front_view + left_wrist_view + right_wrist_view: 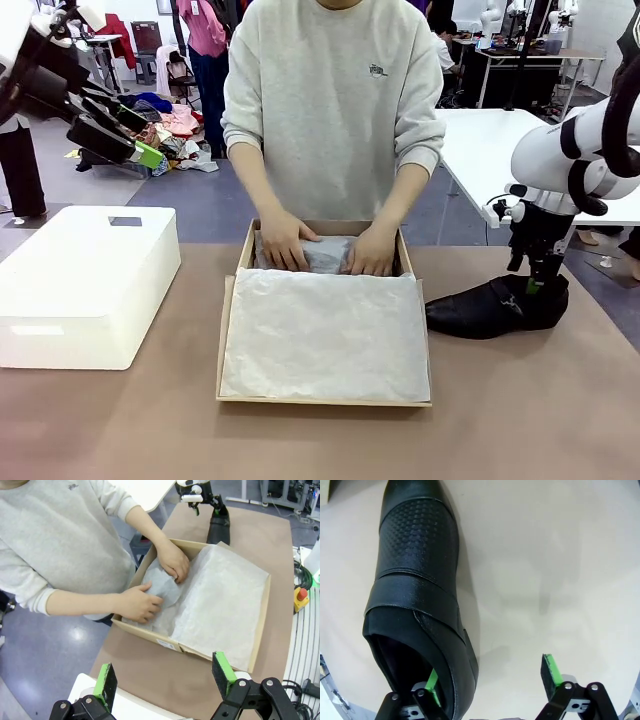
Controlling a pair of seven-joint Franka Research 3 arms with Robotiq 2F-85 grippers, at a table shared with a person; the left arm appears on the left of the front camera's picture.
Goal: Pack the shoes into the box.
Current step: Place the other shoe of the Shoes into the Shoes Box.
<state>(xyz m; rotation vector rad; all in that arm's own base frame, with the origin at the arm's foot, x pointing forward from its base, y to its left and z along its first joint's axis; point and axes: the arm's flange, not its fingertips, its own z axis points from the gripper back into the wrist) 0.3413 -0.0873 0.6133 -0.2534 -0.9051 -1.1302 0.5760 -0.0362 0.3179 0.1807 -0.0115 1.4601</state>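
Black leather shoe (pixel 480 308) is found on the table (pixel 520 410), just beside the right wall of the box (pixel 226 330), toe toward it. The right gripper (pixel 491 675) is set over the heel end with jaws spread. One finger is seen inside the shoe opening, the other outside and clear of the leather, so nothing is gripped. The box is lined with white tissue paper (pixel 325 340), pressed down at the far end by a person's hands (pixel 287 243). The left gripper (pixel 165 672) is held high by the white bin (pixel 80 290), jaws wide, nothing carried.
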